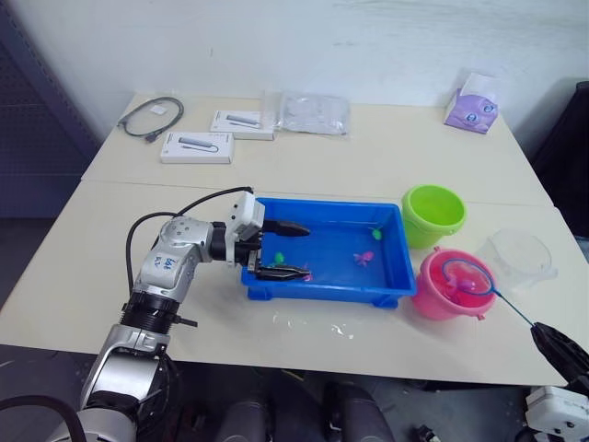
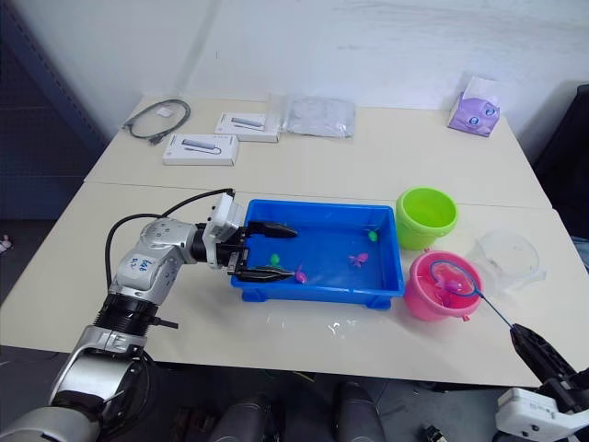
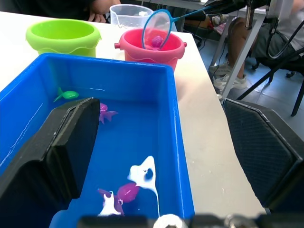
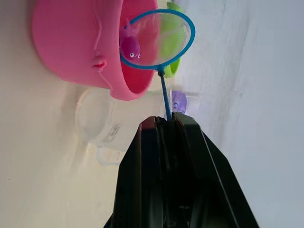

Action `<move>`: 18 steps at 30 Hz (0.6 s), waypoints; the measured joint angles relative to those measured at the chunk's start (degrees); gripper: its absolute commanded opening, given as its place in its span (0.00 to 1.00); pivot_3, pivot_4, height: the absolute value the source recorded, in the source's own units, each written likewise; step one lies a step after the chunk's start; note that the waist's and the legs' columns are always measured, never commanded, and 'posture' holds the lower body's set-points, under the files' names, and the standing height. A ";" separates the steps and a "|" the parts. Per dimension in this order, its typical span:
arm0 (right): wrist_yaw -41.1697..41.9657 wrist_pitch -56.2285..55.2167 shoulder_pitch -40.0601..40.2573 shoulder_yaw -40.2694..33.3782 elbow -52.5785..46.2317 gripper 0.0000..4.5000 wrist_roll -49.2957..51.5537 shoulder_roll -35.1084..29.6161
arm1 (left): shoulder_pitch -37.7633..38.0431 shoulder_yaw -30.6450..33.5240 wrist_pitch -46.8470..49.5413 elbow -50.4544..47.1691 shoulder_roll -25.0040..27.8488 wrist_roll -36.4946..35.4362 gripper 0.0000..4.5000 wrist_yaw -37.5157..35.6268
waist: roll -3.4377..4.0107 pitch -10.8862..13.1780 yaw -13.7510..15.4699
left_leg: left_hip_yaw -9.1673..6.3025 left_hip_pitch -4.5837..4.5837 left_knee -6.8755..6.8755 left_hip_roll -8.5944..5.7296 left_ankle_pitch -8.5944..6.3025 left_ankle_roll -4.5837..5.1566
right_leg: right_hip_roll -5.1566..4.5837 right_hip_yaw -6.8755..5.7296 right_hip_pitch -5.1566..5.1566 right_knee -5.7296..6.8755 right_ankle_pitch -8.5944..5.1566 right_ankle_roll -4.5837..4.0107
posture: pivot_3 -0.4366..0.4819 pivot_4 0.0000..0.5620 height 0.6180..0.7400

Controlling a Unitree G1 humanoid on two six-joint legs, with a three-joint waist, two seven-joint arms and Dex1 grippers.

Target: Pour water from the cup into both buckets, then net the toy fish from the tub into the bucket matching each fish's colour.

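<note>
Net [image 1: 465, 275] over the pink bucket [image 1: 448, 287], a pink fish [image 4: 129, 47] in its ring, handle clenched in the right hand [image 4: 167, 124]. Left hand [image 1: 281, 249] spread wide, straddling the blue tub's [image 1: 391, 267] near-left rim on the tabletop [image 1: 386, 166].

Tub [image 1: 386, 267]: shallow blue tray, centre of frame, holding green [image 1: 274, 257] and pink fish [image 1: 363, 258].
Buckets: lime green bucket [image 1: 433, 213] right of tub; pink bucket [image 1: 449, 285] lower right.
Net [image 1: 465, 277]: blue ring over pink bucket, carrying a pink fish [image 4: 129, 46].
Cup [image 1: 520, 258]: clear, far right.
</note>
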 measured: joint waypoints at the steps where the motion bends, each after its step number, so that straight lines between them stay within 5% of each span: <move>1: -1.90 0.02 -0.52 -0.03 0.49 0.00 -0.97 -0.86 | 0.00 -0.01 0.00 -0.05 -0.01 0.11 0.99 0.00 | 0.00 0.00 -0.01 | 0.02 0.01 0.00 0.00 0.00 0.00 | 0.00 0.02 0.00 0.00 0.00 0.00 | 0.48 0.27 0.99; 18: -15.29 1.47 4.51 1.43 1.84 0.00 -5.14 -6.60 | 2.95 -0.02 0.79 -3.54 0.57 0.17 0.99 0.42 | 0.01 -0.01 -0.03 | 0.03 0.05 -0.04 0.04 0.01 0.01 | 0.03 0.08 0.01 0.03 -0.04 -0.07 | 0.48 0.27 0.99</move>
